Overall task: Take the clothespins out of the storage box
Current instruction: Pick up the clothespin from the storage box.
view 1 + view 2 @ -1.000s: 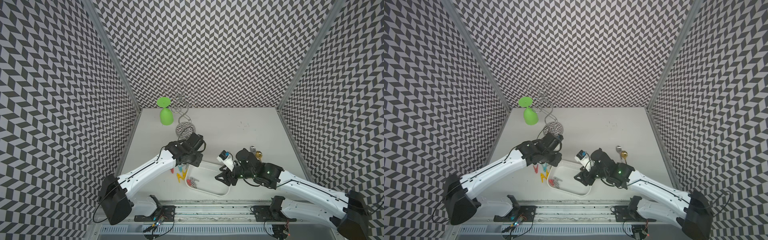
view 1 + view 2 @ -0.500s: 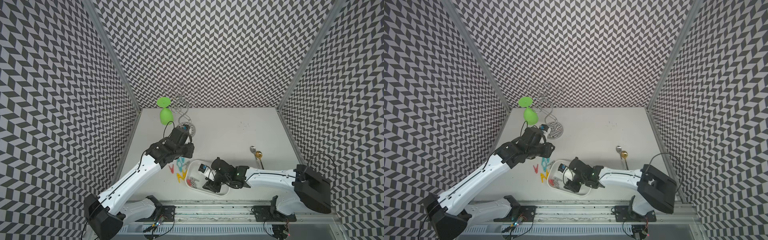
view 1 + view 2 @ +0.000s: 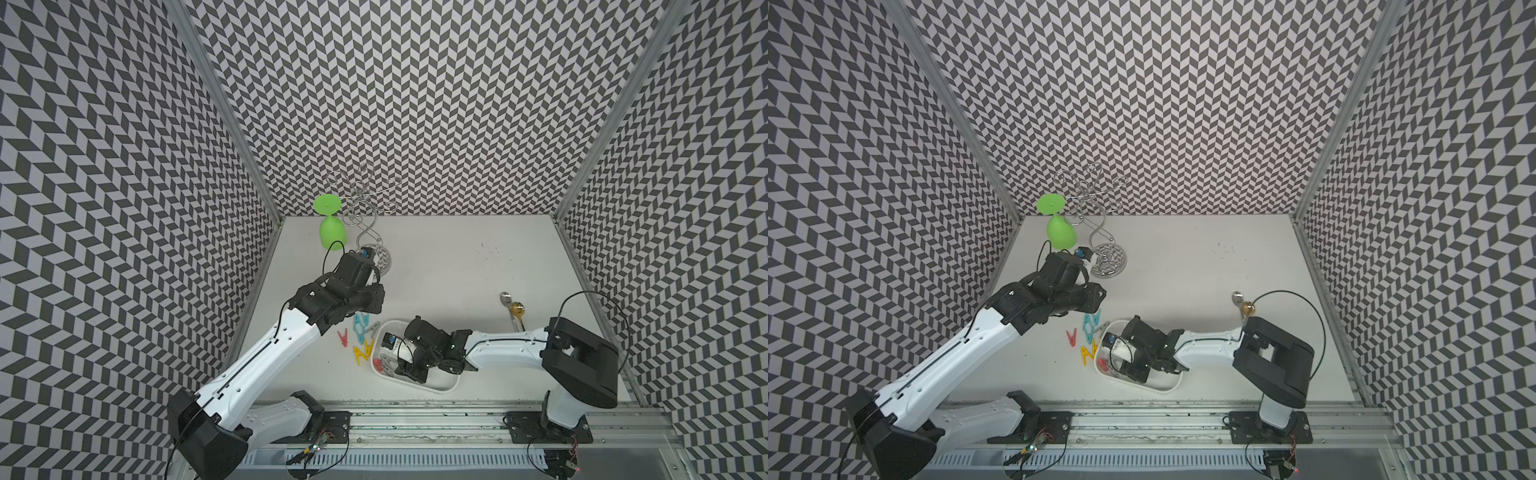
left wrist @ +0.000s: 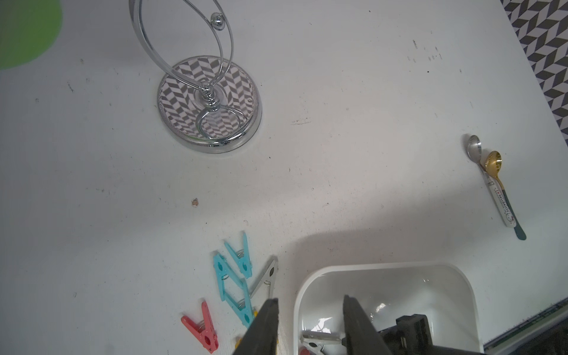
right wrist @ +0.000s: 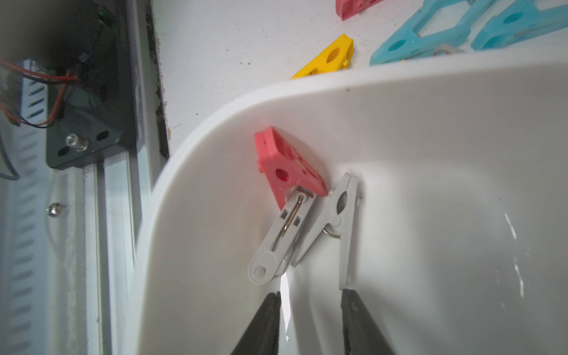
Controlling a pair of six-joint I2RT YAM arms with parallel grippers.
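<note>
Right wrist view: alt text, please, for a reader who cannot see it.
The right gripper, jaws apart and empty, points at a grey clothespin lying in a corner of the white storage box, with a red clothespin touching its far end. Outside the rim, a yellow clothespin and light blue clothespins lie on the table.

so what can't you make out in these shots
Both top views: the right arm covers much of the storage box, so clothespins inside cannot be counted.
Right wrist view: unclear whether the right gripper jaws touch the grey clothespin; the frame cuts off part of the box.
Left wrist view: the left gripper and lower edge partly hide the box's contents.
</note>
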